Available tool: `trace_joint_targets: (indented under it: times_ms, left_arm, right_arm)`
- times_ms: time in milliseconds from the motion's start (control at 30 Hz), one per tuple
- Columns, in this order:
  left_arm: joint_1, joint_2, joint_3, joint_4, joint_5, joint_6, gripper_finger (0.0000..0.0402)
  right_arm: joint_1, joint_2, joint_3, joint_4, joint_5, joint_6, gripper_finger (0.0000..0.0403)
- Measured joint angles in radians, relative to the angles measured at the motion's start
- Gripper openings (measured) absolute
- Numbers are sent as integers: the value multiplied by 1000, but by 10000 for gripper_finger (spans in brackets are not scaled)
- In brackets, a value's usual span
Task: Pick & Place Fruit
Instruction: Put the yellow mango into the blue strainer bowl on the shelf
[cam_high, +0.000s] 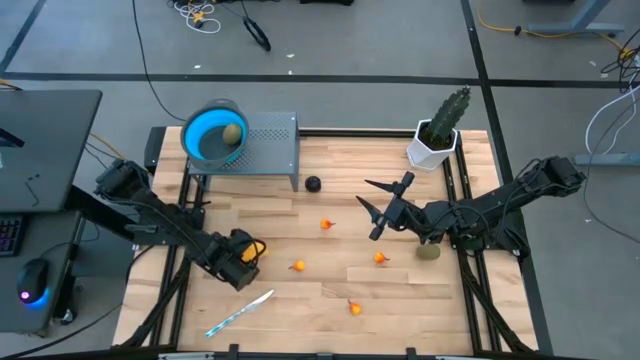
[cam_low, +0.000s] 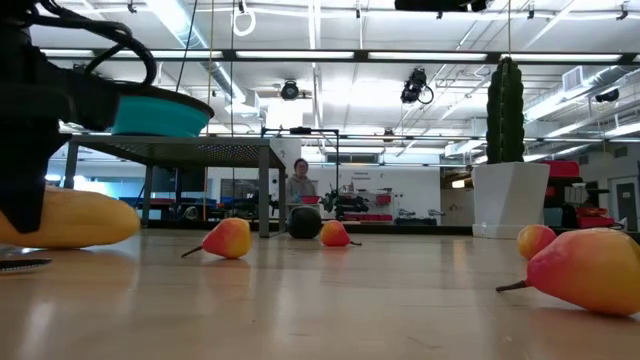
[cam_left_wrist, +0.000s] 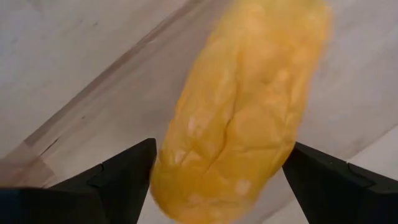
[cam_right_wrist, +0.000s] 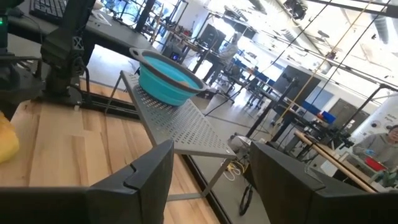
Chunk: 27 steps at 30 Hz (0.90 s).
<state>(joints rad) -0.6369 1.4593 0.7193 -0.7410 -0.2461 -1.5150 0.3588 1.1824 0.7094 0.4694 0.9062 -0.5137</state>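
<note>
Yellow fruit (cam_left_wrist: 239, 112): lies on the wooden surface (cam_high: 330, 250) at about 8 o'clock, between the fingers of the left hand (cam_high: 243, 256).
Left hand: spread wide, straddling the fruit, not yet clamped.
Right hand (cam_high: 383, 207): open and empty, hovering at 3 o'clock.
Handling: looks light, creased, possibly slippery plastic.
Hold: across its middle, judging by shape.

Left tool (cam_high: 247, 252): yellow fruit (cam_high: 256, 247) fills the gap between its fingers; knife-like stick (cam_high: 238, 313) near, toward the front edge. Right tool (cam_high: 385, 205): grey rack with blue colander ahead; black ball (cam_high: 313, 184), small orange pieces (cam_high: 327, 225) nearby.
</note>
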Motion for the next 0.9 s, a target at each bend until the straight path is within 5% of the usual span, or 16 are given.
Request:
trace_joint_targets:
  times_ms: [400,900]
  left_arm:
    - [0,0,-4,2,-3,31,238]
    - [30,-2,50,42,64,116,237]
  right_arm:
    - [0,0,0,0,0,0,220]
    - [0,0,0,-1,0,0,220]
